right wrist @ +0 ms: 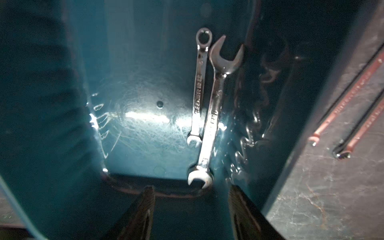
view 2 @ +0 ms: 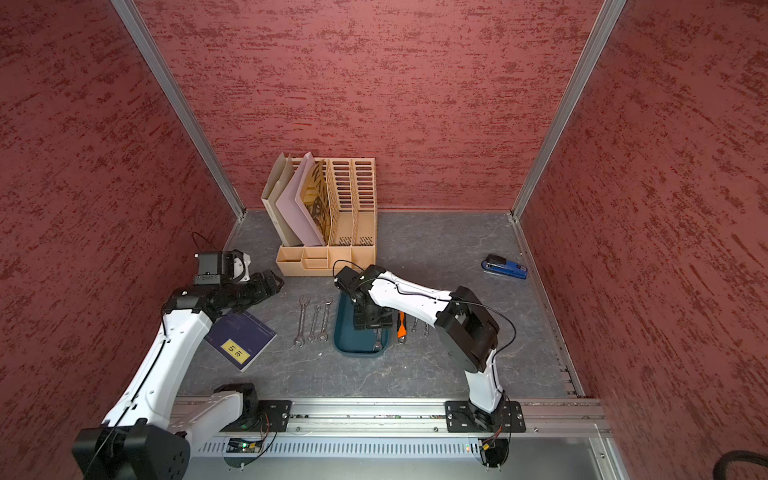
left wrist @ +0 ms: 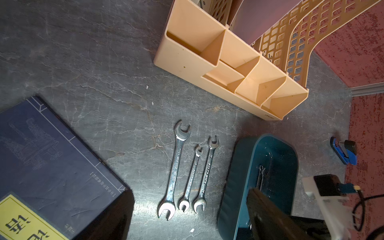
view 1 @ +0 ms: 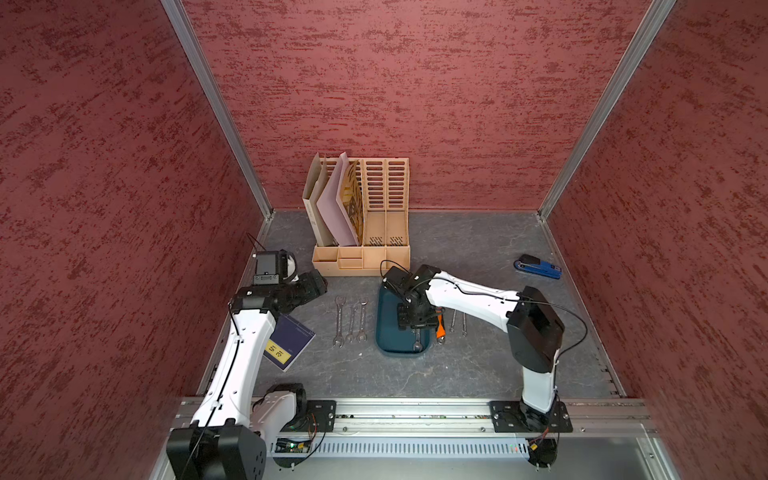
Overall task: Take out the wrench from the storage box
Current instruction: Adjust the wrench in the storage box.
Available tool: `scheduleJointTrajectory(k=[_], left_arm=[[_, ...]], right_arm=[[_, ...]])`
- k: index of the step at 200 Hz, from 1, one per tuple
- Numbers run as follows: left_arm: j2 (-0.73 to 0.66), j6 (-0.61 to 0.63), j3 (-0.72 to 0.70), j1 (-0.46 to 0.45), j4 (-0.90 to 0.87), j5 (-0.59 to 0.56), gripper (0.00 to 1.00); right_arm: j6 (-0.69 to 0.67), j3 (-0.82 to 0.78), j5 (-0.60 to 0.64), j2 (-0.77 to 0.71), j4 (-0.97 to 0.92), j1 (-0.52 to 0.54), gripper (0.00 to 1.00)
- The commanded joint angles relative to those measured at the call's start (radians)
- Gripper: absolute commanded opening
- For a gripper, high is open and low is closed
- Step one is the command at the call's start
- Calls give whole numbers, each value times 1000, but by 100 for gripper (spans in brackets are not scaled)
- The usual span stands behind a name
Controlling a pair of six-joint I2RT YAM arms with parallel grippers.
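The storage box (view 1: 381, 328) is a dark teal tray at mid-table, seen in both top views (view 2: 338, 330). Two steel wrenches lie side by side on its floor along one wall: a small one (right wrist: 199, 87) and a longer wrench (right wrist: 212, 116), whose near end shows in a top view (view 1: 417, 341). My right gripper (right wrist: 191, 191) hangs inside the box just short of the longer wrench's open end. Its jaws are open with nothing between them (view 1: 409, 326). My left gripper (view 1: 313, 284) stands open above the table left of the box, holding nothing (left wrist: 191, 216).
Three wrenches (view 1: 351, 322) lie in a row on the table left of the box. An orange-handled tool (view 1: 440, 328) and two thin wrenches (view 1: 458, 322) lie to its right. A beige file organizer (view 1: 361, 216) stands behind, a blue stapler (view 1: 537, 267) far right, a dark blue book (view 1: 291, 338) under the left arm.
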Motion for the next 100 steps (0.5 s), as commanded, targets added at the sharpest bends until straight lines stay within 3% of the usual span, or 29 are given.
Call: scheduleJointTrajectory(k=[1, 31, 66, 100], left_arm=[[3, 18, -10, 9, 11, 17, 89], [9, 17, -10, 8, 11, 15, 88], [7, 19, -11, 8, 14, 21, 87], [8, 25, -10, 12, 18, 42, 86]], right_arm=[[3, 31, 19, 20, 51, -1, 64], [-2, 54, 29, 59, 60, -7, 67], [16, 56, 47, 84, 67, -16, 81], [12, 100, 65, 124, 38, -24, 86]])
